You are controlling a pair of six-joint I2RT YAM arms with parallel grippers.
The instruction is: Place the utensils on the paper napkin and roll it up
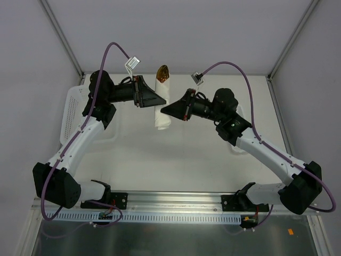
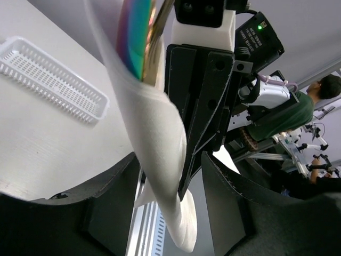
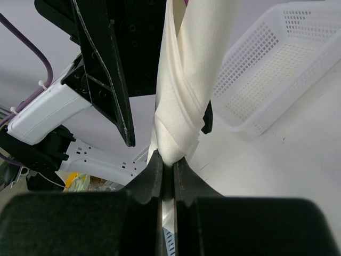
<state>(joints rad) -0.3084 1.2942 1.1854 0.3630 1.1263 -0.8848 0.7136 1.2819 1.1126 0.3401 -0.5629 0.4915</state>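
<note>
Over the counter [image 1: 176, 160], the rolled paper napkin [image 1: 162, 104] is pinched by the closed right pincer [image 3: 168, 160] and straddled by the open left pincer [image 2: 166, 160] — if tugged, it may be unwound and the spoon [image 1: 163, 72] shed.

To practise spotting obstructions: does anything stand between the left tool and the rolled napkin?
Nothing visible does. The rolled napkin passes directly between the open fingers of the left tool, while the right tool pinches it from the opposite side.
</note>
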